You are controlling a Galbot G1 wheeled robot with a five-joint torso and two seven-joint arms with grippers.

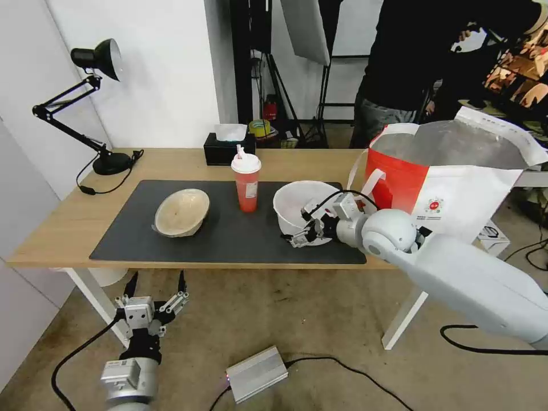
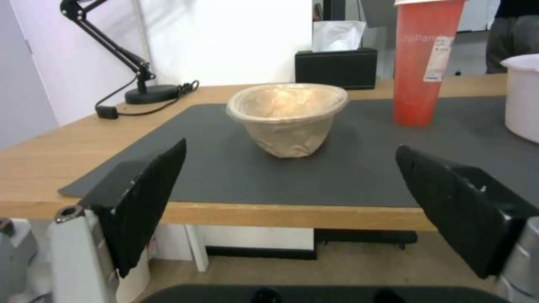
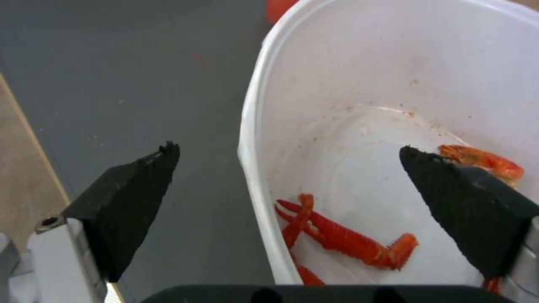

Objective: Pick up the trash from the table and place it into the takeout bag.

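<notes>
On the table's (image 1: 68, 228) dark mat stand a beige shallow bowl (image 1: 181, 212), a red cup (image 1: 246, 182) with white lid and straw, and a large white bowl (image 1: 297, 200). My right gripper (image 1: 301, 228) is open and straddles the white bowl's (image 3: 393, 84) near rim, one finger over the mat and the other inside above red food scraps (image 3: 342, 240). The left gripper (image 1: 158, 282) is held open just in front of the table's front edge, above table height, facing the beige bowl (image 2: 287, 118), with the cup (image 2: 424, 63) beyond. At the table's right end stands the red-and-white takeout bag (image 1: 451, 182), mouth open.
A black tissue box (image 1: 228, 149) sits at the back edge behind the cup. A black desk lamp (image 1: 108, 162) and its cord occupy the back left corner. On the floor lie a silver box (image 1: 257, 374) and cables. A person stands behind the bag.
</notes>
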